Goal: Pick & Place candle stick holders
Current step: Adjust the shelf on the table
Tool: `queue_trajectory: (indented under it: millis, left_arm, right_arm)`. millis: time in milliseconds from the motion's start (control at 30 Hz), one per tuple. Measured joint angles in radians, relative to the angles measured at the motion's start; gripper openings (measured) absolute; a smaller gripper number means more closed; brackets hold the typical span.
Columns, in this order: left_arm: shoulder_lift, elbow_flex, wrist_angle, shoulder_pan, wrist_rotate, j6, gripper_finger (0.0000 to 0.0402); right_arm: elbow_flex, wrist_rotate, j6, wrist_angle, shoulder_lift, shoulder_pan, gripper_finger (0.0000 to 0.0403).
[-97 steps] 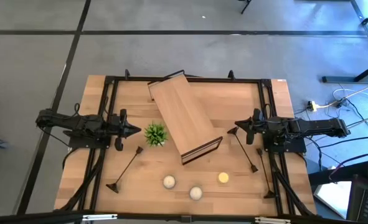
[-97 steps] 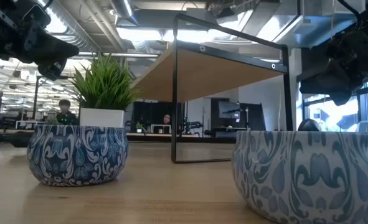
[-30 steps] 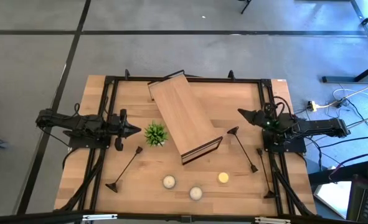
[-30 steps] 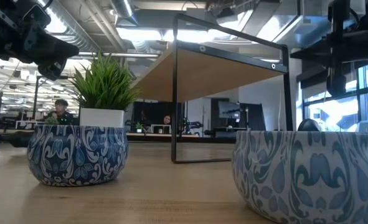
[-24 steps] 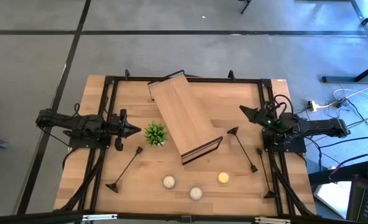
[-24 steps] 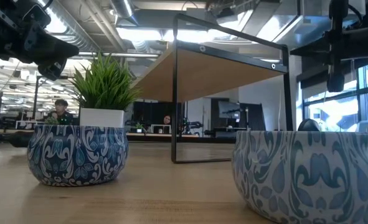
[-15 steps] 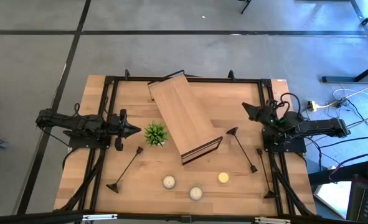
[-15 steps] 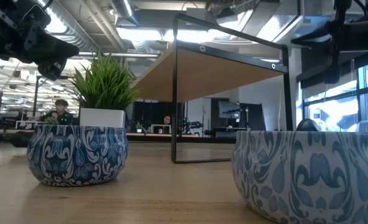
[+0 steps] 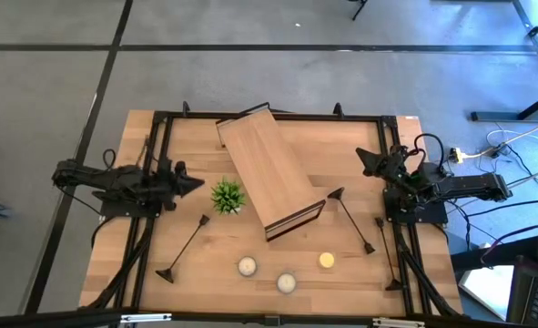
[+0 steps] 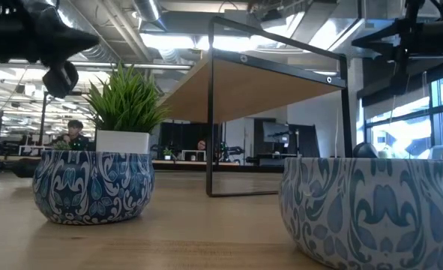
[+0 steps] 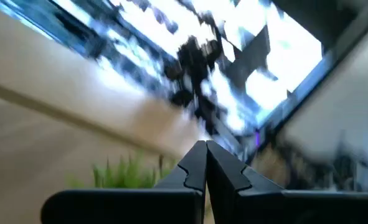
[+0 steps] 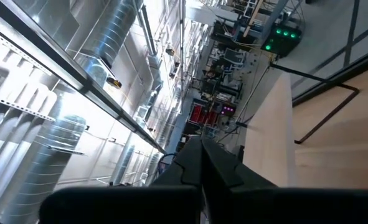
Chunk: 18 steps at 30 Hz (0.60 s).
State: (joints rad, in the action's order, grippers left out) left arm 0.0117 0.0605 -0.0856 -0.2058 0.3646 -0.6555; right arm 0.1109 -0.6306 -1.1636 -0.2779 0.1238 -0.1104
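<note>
Right gripper (image 9: 361, 156): fingers pressed together, empty; nearest holder (image 9: 351, 220) just toward the table's front, rod running diagonally away
Left gripper (image 9: 196, 184): pinched closed, empty; farther off

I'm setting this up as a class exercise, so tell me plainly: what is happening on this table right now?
Nothing is being held yet. The left gripper hangs shut beside the green plant, and the right gripper is shut too, raised above the table's right side. Three candle stick holders lie untouched: one at front left, one right of the tilted wooden shelf, and one by the right edge. Three candles sit along the front.
</note>
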Motion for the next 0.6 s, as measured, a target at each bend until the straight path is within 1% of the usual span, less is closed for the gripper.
queue_trajectory:
  millis: [33,100,167,300,333,467,600]
  left_arm:
    - [0.0,0.0,-0.035,0.0,0.037,-0.057,0.0002]
    - [0.0,0.001,-0.102,0.0,0.067,-0.235,0.0002]
    - [0.0,0.002,-0.139,0.001,0.111,-0.28,0.0002]
    - [0.0,0.002,-0.252,0.0,0.122,-0.261,0.0002]
    - [0.001,0.002,-0.292,0.001,0.111,-0.259,0.0002]
    - [0.004,0.002,-0.483,0.0,0.009,-0.205,0.0002]
    - [0.004,0.003,-0.598,0.0,-0.005,-0.196,0.0002]
  right_arm:
    - [0.0,0.002,0.0,0.0,0.0,0.0,0.0]
    - [0.0,0.002,0.0,0.005,0.0,0.0,0.0]
    - [0.0,0.003,0.0,0.015,0.0,0.0,0.0]
    - [0.0,0.002,0.0,0.012,0.0,0.0,0.0]
    - [0.0,0.002,0.0,0.009,0.0,0.0,0.0]
    - [0.0,-0.003,-0.004,0.004,0.0,0.0,0.0]
    - [0.0,-0.005,-0.048,-0.008,0.0,0.0,0.0]
